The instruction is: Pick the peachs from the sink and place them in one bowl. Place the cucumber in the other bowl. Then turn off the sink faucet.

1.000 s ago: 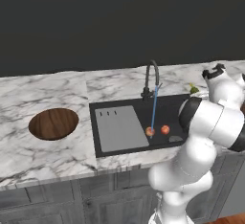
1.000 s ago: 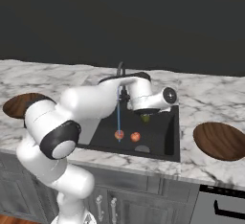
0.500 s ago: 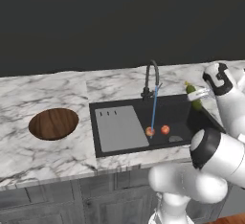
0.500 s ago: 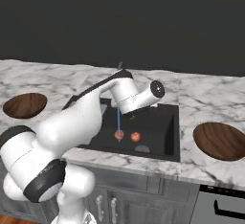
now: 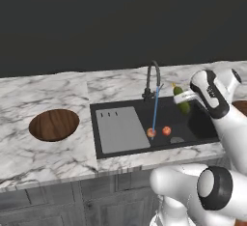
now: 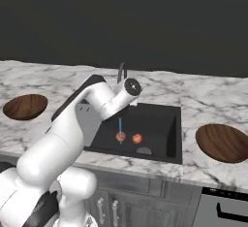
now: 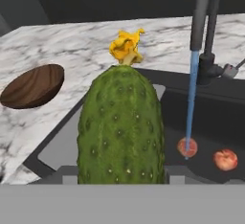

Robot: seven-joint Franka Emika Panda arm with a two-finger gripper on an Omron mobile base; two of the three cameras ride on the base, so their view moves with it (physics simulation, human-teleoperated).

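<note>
On the far left of the left base view a round, dark wooden bowl [image 5: 54, 124] sits on the veined white-grey marble counter [image 5: 43, 157]. Next comes the black rectangular sink [image 5: 198, 123], with a flat grey drainboard [image 5: 120, 129] in its left half. Behind it rises the thin dark arched faucet [image 5: 153, 79], from which a straight blue stream of water [image 5: 155, 114] falls beside two small round orange-red peaches [image 5: 151, 133] lying close together on the basin floor. To the right, above the sink, the gripper [image 5: 185, 99] is clamped on the cucumber [image 5: 181, 99]. The hand view shows what the base views do not: the cucumber's bumpy, pimpled dark-green skin and a crumpled yellow flower [image 7: 126, 47] at its tip. The right base view adds a second wooden bowl [image 6: 224, 142] on the counter right of the sink.
</note>
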